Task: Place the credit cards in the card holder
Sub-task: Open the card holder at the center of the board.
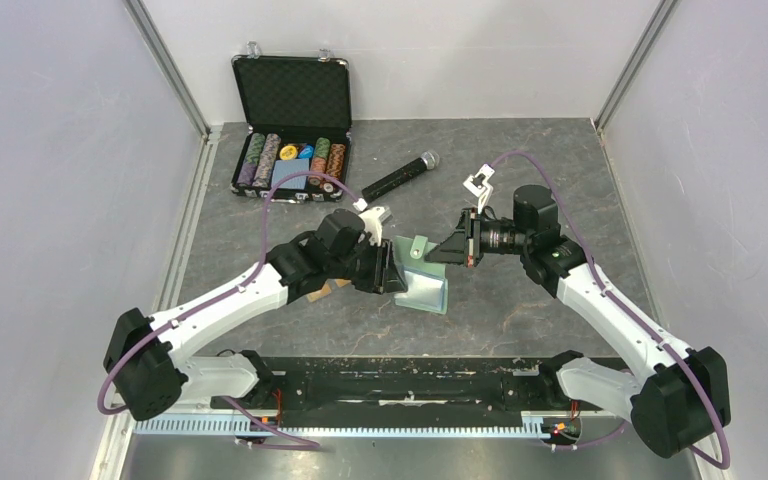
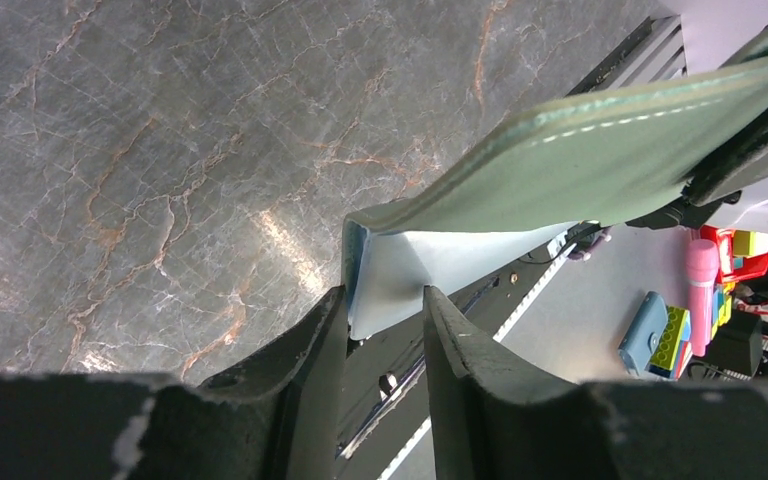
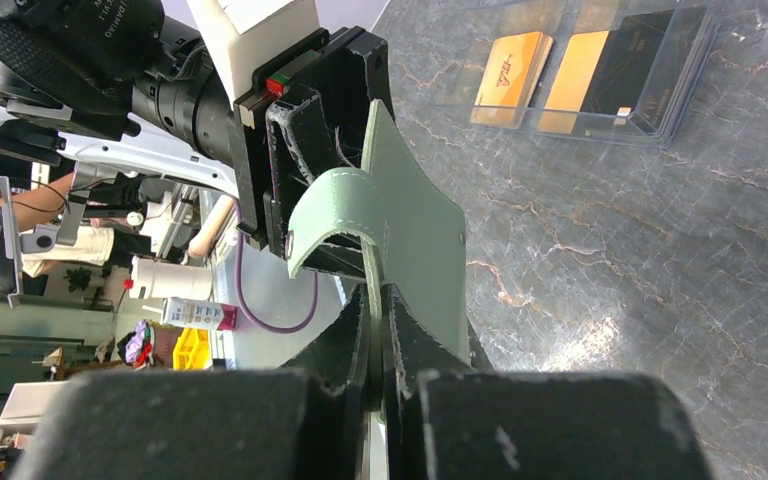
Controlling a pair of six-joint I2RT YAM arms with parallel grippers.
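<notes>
Right claw (image 3: 375, 300) pinched shut on stitched sage-green card holder (image 3: 420, 220), left claw (image 2: 385, 297) part-open at its pale-blue lining (image 2: 390, 262)

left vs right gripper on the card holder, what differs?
Right gripper is shut on the card holder's green flap; left gripper stands open, the holder's light blue inner edge between its tips. Right gripper reaches in from the right, left gripper from the left. Both are at the holder.

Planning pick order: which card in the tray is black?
The black card, at the right end of the row in the right wrist view, next to the gold-tan card; the orange card lies leftmost.
</notes>
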